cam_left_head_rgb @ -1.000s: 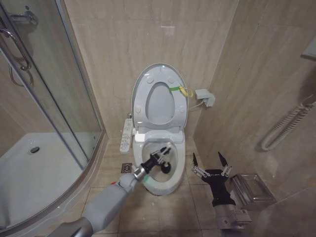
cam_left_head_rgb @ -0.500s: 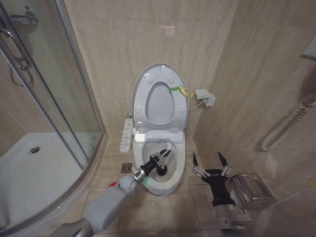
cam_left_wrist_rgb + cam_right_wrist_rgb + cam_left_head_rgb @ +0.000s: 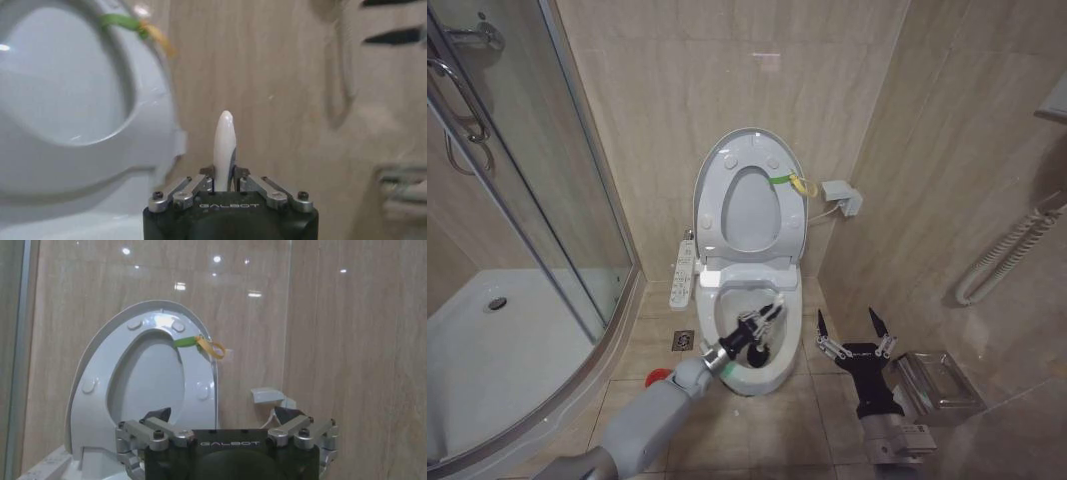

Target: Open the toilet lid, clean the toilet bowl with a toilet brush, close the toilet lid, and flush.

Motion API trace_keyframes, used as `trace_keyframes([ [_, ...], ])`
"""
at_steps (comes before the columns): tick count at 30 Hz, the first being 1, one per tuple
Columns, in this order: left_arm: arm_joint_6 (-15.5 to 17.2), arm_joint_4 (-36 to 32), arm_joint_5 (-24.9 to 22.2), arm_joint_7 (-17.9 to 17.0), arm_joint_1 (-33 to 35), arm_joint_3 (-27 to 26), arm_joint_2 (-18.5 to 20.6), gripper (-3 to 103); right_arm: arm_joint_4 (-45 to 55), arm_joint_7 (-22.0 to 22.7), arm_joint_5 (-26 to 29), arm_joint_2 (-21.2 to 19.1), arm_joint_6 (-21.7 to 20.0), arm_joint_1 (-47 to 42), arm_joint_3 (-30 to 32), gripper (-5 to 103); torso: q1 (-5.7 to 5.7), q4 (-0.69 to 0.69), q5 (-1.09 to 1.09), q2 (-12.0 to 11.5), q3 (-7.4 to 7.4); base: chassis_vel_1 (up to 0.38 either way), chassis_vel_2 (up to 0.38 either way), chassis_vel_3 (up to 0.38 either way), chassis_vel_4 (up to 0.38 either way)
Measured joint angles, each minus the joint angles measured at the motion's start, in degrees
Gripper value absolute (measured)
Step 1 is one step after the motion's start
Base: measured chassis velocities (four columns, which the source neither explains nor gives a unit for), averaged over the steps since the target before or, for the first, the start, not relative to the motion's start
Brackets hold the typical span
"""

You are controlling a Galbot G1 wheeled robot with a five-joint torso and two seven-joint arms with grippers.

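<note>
Since a second ago the left gripper [image 3: 762,322] has slid toward the right side of the toilet bowl [image 3: 793,318], carrying the brush head across the basin; nothing else in the room has shifted.

Lid and seat: toilet lid [image 3: 717,165] stands fully raised against the wall, seat ring up with it, the yellow-green loop tag [image 3: 801,185] hanging at its right edge. Opening step is done.

Left arm: reaches in from lower left, jaws clenched on the toilet brush [image 3: 224,145]; the pale handle stands up between the fingers in the left wrist view. Dark bristle head [image 3: 758,350] sits low in the bowl, probably against the ceramic near the drain, though contact is hard to confirm from the head view.

Right arm: right gripper [image 3: 852,326] hovers parked just right of the bowl over the floor tiles, jaws spread and holding nothing.

Red holder cup [image 3: 658,377] stands on the floor left of the bowl, beside the left forearm. Bidet button panel [image 3: 683,272] runs along the bowl's left side.

Step in hand: scrubbing the bowl, roughly the middle of the task. Judgement on the next move: sweep the head around the remaining wall, then lift it clear without knocking the rim, and return the brush to the cup before the lid can be lowered.
</note>
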Motion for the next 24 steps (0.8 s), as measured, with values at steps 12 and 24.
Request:
trace_keyframes([
  [12, 0.68, -5.52, -0.83, 0.42, 0.80, 0.46, -0.23, 18, 0.00, 0.00, 0.00, 0.00, 0.00, 0.00, 0.00, 100, 0.00, -0.02, -0.01, 0.00, 0.00, 0.000, 0.000, 0.000, 0.000],
  [24, 0.38, -4.24, -2.71, 0.60, 0.16, -0.30, -0.27, 18, 0.00, 0.01, 0.00, 0.00, 0.00, 0.00, 0.00, 100, 0.00, -0.02, -0.01, 0.00, 0.00, 0.000, 0.000, 0.000, 0.000],
])
